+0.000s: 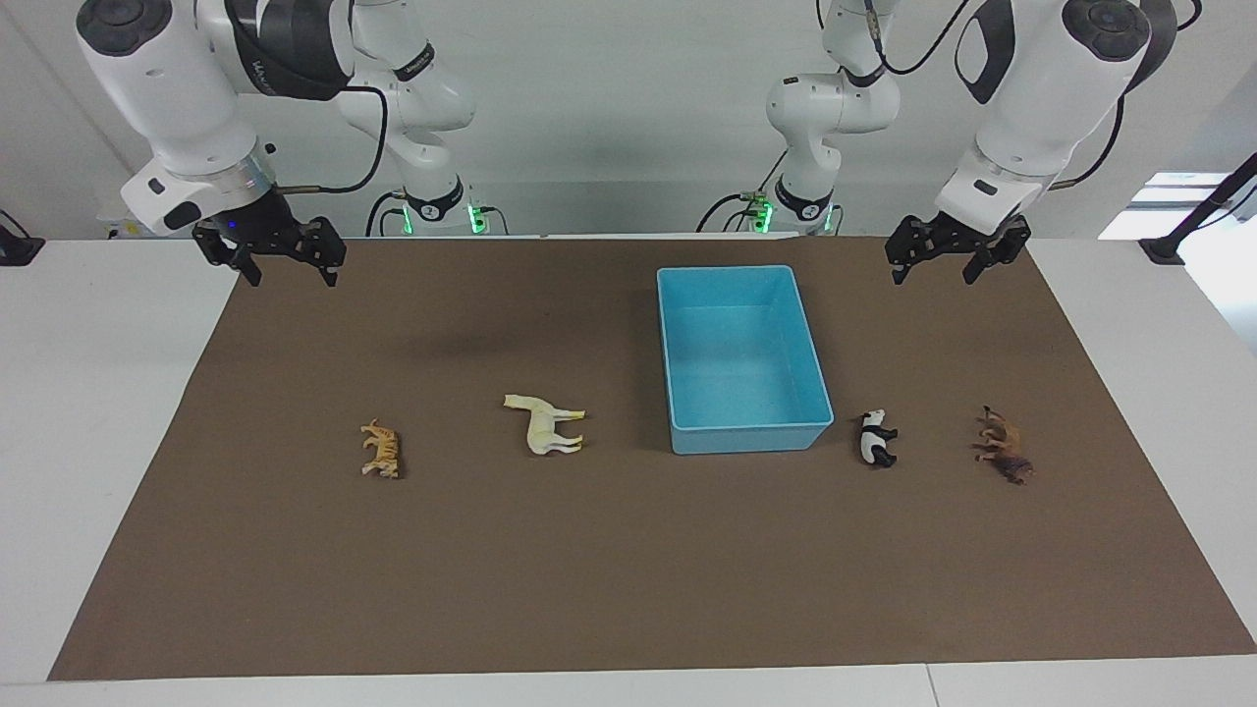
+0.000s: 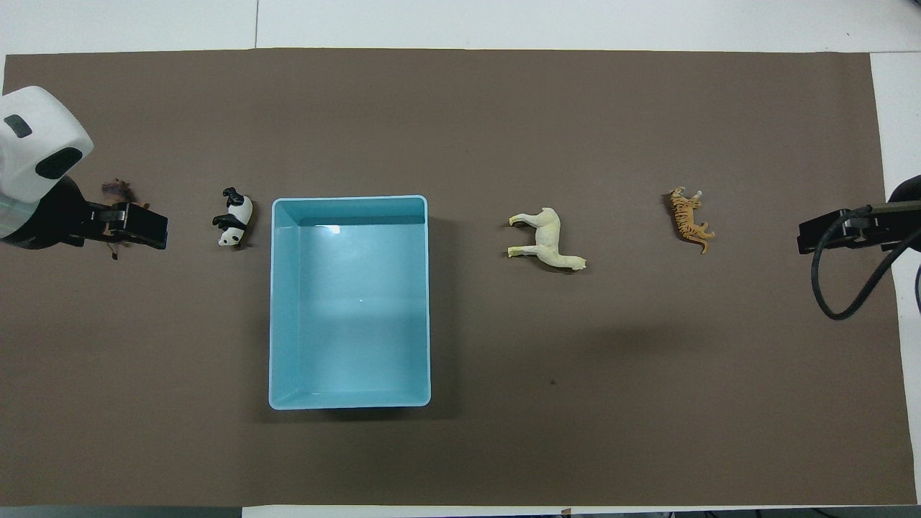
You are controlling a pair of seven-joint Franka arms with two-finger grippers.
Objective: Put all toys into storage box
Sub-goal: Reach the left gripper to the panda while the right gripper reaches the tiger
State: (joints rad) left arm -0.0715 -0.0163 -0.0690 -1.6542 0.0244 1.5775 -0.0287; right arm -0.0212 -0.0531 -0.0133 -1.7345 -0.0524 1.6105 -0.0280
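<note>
toys lie in a loose row across the brown mat (image 1: 628,570) on the bench (image 1: 88,412), none of them in the storage box (image 1: 687,344). facing view first: the right gripper (image 1: 285,272) hangs in the air over the mat's edge nearest the robots, at the right arm's end, its fingers spread and holding nothing. farther from the robots than that gripper lies the tiger (image 1: 382,449) on its side, and beside it, toward the box, the horse (image 1: 545,424), also tipped over. the left gripper (image 1: 935,268) hangs over the same mat edge at the left arm's end, open and empty. farther out from it lie the lion (image 1: 1004,445) and, between the lion and the box, the panda (image 1: 875,438). the light blue box sits between horse and panda, nothing in it, its outer wall about level with the row of toys.

overhead view: the left gripper (image 2: 137,225) comes in from the side and covers part of the lion (image 2: 117,191) — it is raised, not touching. the panda (image 2: 234,216) lies just beside the box (image 2: 277,302), toward this gripper. the right gripper (image 2: 827,232) shows only its tip at the mat's right-arm end, with the tiger (image 2: 691,218) near it and the horse (image 2: 545,239) lying between the tiger and the box — apart from both.
</note>
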